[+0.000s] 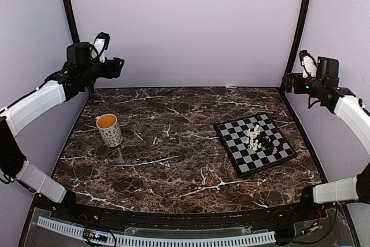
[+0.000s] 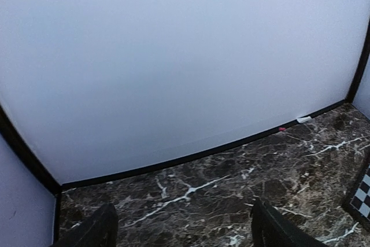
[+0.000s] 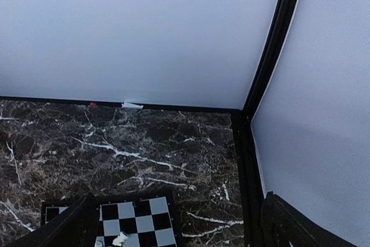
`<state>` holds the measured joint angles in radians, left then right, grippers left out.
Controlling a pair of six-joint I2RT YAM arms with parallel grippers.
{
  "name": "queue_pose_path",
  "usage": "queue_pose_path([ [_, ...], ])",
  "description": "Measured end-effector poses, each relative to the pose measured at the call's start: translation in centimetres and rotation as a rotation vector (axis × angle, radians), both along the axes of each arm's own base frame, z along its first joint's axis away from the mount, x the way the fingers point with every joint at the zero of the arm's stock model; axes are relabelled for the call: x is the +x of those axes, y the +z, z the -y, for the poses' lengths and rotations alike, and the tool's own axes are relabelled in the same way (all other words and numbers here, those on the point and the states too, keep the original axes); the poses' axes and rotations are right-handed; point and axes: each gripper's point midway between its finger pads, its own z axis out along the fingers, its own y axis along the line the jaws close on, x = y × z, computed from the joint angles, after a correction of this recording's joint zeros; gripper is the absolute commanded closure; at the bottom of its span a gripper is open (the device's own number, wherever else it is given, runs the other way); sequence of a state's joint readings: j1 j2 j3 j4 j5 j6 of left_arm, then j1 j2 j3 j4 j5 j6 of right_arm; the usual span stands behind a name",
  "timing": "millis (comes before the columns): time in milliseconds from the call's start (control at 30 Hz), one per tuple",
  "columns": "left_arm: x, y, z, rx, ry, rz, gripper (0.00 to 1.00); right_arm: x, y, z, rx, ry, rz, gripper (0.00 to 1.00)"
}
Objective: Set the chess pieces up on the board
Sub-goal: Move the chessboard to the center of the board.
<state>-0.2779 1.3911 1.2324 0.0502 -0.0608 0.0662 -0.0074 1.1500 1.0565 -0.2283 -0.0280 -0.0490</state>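
My left gripper hangs raised, well left of the board, jaws wide apart and empty. A mug also stands left of the board. The chess pieces, tiny white and black figures, sit clustered mid-board, well apart from both grippers. My right gripper hangs beyond the board's right corner, jaws spread, holding nothing

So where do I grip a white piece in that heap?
Probably a white piece on the heap's left fringe, pinched across its body from above by the right gripper. The heap is tight at the middle of the board, black pieces on its right, so only outer ones leave finger room.
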Motion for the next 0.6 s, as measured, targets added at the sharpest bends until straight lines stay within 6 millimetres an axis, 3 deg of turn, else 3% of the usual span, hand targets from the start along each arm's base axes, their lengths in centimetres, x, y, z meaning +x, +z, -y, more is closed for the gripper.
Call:
queue_pose_path([
  [167, 2.5, 1.9, 10.2, -0.032, -0.218, -0.02, 0.26, -1.8, -4.1, 0.3, -0.076, 0.031, -0.132, 0.07],
  [300, 2.9, 0.5, 18.7, -0.063, -0.388, -0.082, 0.26, -4.3, -7.7, 0.4, -0.15, 0.08, -0.245, 0.11],
  [467, 1.7, -5.4, 28.2, -0.096, -0.576, -0.228, 0.17, -8.3, -12.8, 0.3, -0.232, 0.161, -0.412, 0.16],
  [600, -0.2, -11.8, 33.6, -0.1, -0.674, -0.375, 0.15, -11.3, -16.3, 0.5, -0.288, 0.219, -0.541, 0.18],
])
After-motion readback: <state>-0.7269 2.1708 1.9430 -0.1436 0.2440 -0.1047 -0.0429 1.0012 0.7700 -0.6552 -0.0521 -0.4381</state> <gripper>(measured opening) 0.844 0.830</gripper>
